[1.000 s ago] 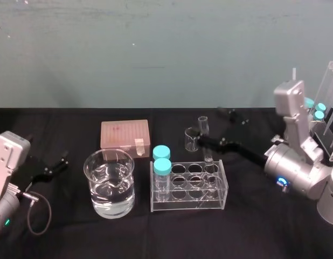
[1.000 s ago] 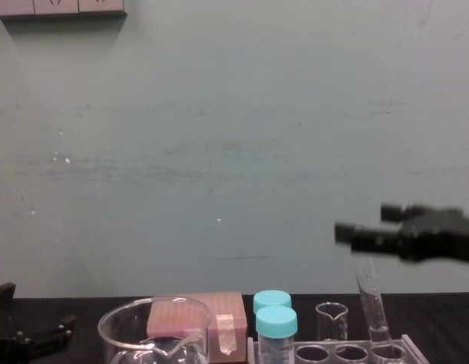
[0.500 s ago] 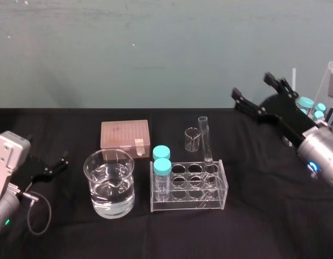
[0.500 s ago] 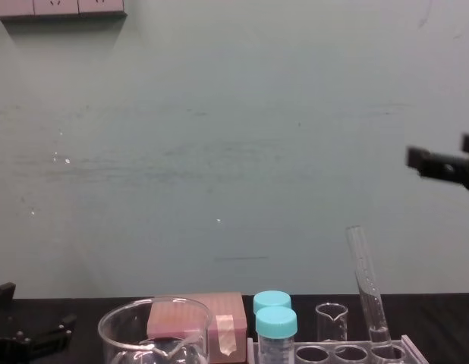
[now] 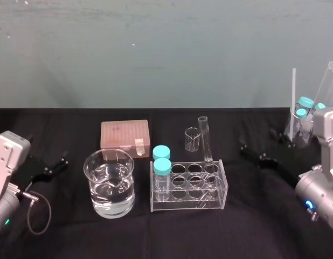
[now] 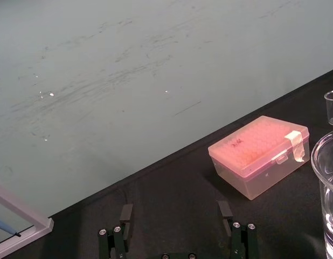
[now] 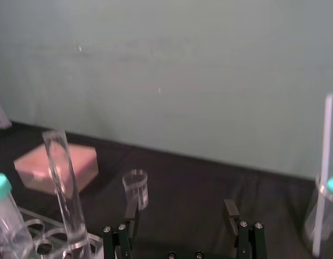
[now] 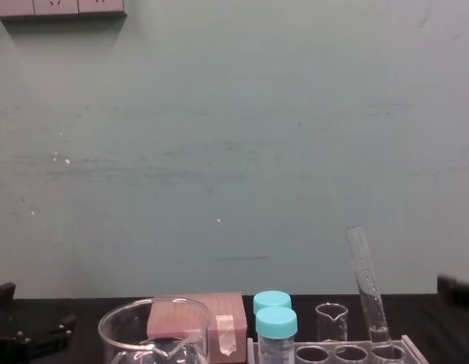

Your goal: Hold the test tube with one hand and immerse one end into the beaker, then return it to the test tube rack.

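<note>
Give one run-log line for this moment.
test tube: leaning in test tube rack | right gripper: open, off tube | left gripper: open, parked

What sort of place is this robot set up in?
Most likely a chemistry lab bench, or a mock-up of one: a large beaker holding clear liquid, a test tube leaning in a clear plastic test tube rack, and turquoise-capped vials, all on a black-covered table.

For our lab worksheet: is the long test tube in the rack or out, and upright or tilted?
In, tilted: the test tube stands in a back hole of the test tube rack, leaning slightly.
</note>
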Robot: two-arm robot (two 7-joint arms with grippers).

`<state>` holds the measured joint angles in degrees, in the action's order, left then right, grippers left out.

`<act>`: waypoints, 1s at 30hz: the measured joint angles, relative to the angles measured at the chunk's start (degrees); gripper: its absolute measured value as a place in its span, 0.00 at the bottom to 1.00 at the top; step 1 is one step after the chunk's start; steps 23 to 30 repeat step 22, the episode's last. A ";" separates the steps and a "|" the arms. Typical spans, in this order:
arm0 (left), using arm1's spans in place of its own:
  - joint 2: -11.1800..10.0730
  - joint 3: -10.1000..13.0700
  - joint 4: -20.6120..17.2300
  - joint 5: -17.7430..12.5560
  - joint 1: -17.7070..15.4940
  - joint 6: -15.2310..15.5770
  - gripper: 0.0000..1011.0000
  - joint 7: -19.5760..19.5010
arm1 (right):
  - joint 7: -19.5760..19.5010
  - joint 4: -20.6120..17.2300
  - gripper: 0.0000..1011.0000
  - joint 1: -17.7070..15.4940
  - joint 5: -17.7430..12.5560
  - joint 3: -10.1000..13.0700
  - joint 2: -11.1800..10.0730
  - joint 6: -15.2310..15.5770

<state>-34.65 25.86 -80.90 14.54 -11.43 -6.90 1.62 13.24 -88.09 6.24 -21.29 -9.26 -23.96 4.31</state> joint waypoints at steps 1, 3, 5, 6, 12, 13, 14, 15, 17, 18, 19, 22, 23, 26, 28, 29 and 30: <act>0.00 0.00 0.00 0.00 0.00 0.00 0.99 0.00 | 0.06 0.85 0.99 0.00 0.12 -0.16 0.36 0.61; 0.00 0.00 0.00 0.01 0.00 0.00 0.99 0.00 | 0.28 1.69 0.99 0.13 0.26 -0.34 0.66 1.24; 0.00 0.00 0.00 0.00 0.00 0.00 0.99 0.00 | 0.64 2.77 0.99 0.44 0.49 -0.56 0.97 2.03; 0.00 0.00 0.00 0.00 0.00 0.00 0.99 0.00 | 0.67 2.72 0.99 0.44 0.49 -0.58 0.96 2.02; 0.00 0.00 0.00 0.00 0.00 0.00 0.99 0.00 | 0.67 2.35 0.99 0.43 0.43 -0.57 0.85 1.78; 0.00 0.00 0.00 0.00 0.00 0.00 0.99 0.00 | 0.67 2.35 0.99 0.43 0.43 -0.57 0.85 1.78; 0.00 0.00 0.00 0.00 0.00 0.00 0.99 0.00 | 0.67 2.29 0.99 0.42 0.41 -0.56 0.83 1.72; 0.00 0.00 0.00 0.00 0.00 0.00 0.99 0.00 | 0.67 2.27 0.99 0.42 0.41 -0.56 0.81 1.71; 0.00 0.00 0.00 0.00 0.00 0.00 0.99 0.00 | 0.66 2.20 0.99 0.41 0.39 -0.55 0.78 1.66; 0.00 0.00 0.00 0.00 0.00 0.00 0.99 0.00 | 0.67 2.17 0.99 0.41 0.38 -0.55 0.77 1.63; 0.00 0.00 0.00 0.00 0.00 0.00 0.99 0.00 | 0.66 2.14 0.99 0.40 0.38 -0.55 0.77 1.61; 0.00 0.00 0.00 0.00 0.00 0.00 0.99 0.00 | 0.66 2.06 0.99 0.39 0.36 -0.53 0.74 1.52; 0.00 0.00 0.00 0.00 0.00 0.00 0.99 0.00 | 0.66 2.06 0.99 0.39 0.36 -0.53 0.74 1.52; 0.00 0.00 0.00 0.00 0.00 0.00 0.99 0.00 | 0.66 2.06 0.99 0.39 0.36 -0.53 0.74 1.52; 0.00 0.00 0.00 0.00 0.00 0.00 0.99 0.00 | 0.66 2.06 0.99 0.39 0.36 -0.53 0.74 1.52; 0.00 0.00 0.00 0.00 0.00 0.00 0.99 0.00 | 0.66 2.06 0.99 0.39 0.36 -0.53 0.74 1.52; 0.00 0.00 0.00 0.00 0.00 0.00 0.99 0.00 | 0.66 2.06 0.99 0.39 0.36 -0.53 0.74 1.52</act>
